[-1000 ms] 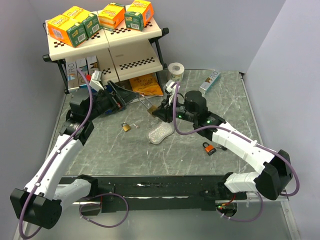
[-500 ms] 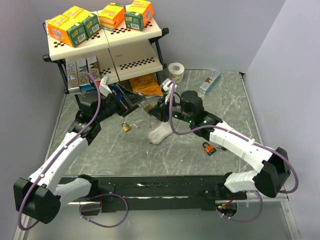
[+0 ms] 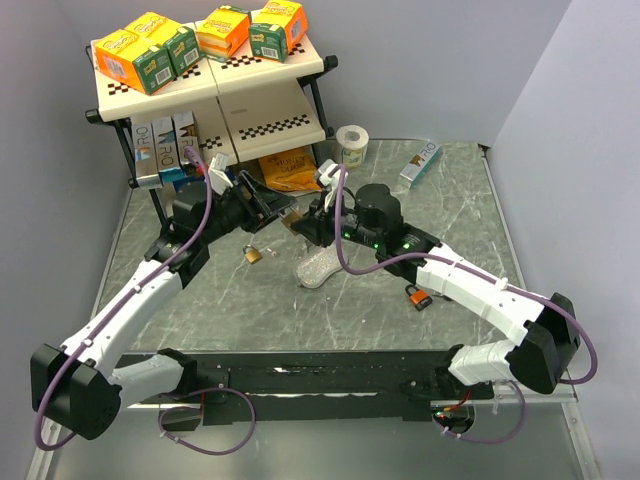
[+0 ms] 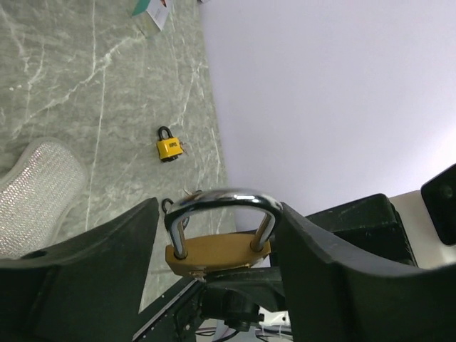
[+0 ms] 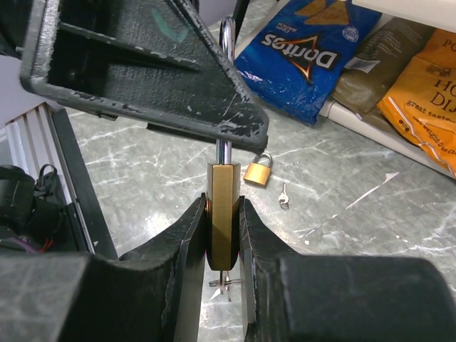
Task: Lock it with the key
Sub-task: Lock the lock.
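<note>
Clamping the brass padlock (image 5: 224,192) body: right gripper (image 5: 224,208); left gripper (image 4: 217,214) stands open astride the silver shackle (image 4: 221,197).

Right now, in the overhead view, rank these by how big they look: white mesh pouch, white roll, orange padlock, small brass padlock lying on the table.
1. white mesh pouch
2. white roll
3. orange padlock
4. small brass padlock, which looks nearly the same size as the orange one, so this last ranking is unsure.
</note>
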Robot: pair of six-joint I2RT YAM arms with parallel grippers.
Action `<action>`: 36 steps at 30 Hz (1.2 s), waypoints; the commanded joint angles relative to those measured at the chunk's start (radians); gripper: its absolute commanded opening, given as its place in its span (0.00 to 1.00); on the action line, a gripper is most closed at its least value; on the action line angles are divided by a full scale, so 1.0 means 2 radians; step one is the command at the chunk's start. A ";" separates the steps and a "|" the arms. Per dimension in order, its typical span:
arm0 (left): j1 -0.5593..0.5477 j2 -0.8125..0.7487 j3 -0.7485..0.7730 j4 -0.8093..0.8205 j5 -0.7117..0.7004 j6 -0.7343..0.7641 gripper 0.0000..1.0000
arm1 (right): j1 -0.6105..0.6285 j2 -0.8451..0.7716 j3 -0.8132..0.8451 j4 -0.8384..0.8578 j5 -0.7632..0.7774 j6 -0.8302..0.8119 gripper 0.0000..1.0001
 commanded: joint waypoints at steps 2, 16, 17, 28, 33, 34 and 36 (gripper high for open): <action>-0.005 -0.004 0.027 0.012 -0.015 0.019 0.61 | 0.005 -0.011 0.033 0.053 0.005 0.010 0.00; 0.010 -0.036 0.030 -0.024 -0.002 0.080 0.01 | -0.009 -0.020 0.037 -0.012 -0.082 -0.012 0.68; 0.014 -0.041 0.027 -0.024 0.010 0.083 0.01 | -0.018 -0.022 0.035 -0.028 -0.104 -0.016 0.68; 0.021 -0.066 -0.011 0.009 0.042 0.036 0.01 | -0.028 -0.024 -0.001 -0.073 -0.170 -0.090 0.53; 0.021 -0.061 -0.008 0.005 0.033 0.034 0.01 | -0.027 -0.018 0.002 -0.056 -0.165 -0.079 0.41; 0.021 -0.062 -0.007 0.008 0.032 0.034 0.01 | -0.027 -0.016 0.003 -0.055 -0.163 -0.077 0.36; 0.021 -0.063 -0.007 0.006 0.031 0.033 0.01 | -0.026 -0.013 0.004 -0.049 -0.159 -0.074 0.31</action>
